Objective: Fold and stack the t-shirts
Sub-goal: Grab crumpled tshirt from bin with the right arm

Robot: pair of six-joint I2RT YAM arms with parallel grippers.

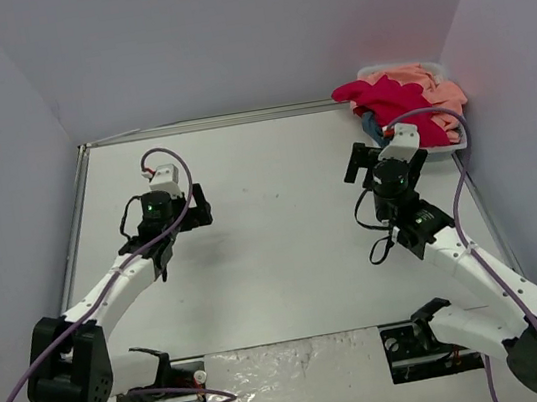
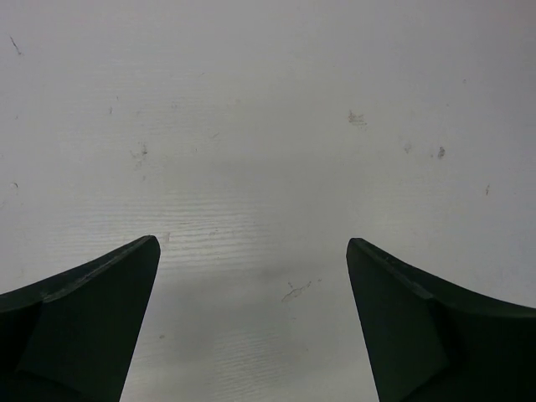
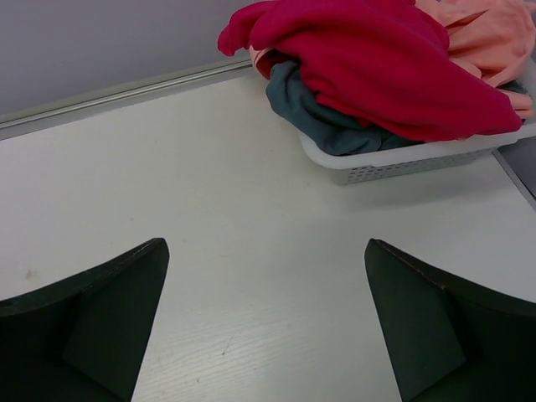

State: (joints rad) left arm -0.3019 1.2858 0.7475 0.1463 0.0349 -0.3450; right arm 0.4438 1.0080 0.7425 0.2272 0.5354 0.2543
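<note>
Because the t-shirts [image 1: 400,100] lie heaped together in the white basket [image 1: 458,138] at the far right corner of the surface [image 1: 277,260], the top view suggests the main risk: a pinch into the pile may catch two shirts at once, or drag the light basket along. Both arms reach forward from their bases. The left hand [image 1: 167,214] is over bare surface, well apart from the basket, while the right hand [image 1: 385,153] is near the basket and turned toward it.

From the left wrist, only scuffed surface shows. The left hand [image 2: 251,243] has its jaws spread wide and empty, so help from this arm would need a long reach across, likely crowding the right arm.

From the right wrist, the crimson shirt [image 3: 377,67] drapes over the teal one [image 3: 318,113] and over the basket rim, with the peach one [image 3: 477,33] behind. That overhang could snag the rim on lifting. The right hand [image 3: 266,244] gapes wide, holding nothing, aimed low at the basket and short of it.
</note>
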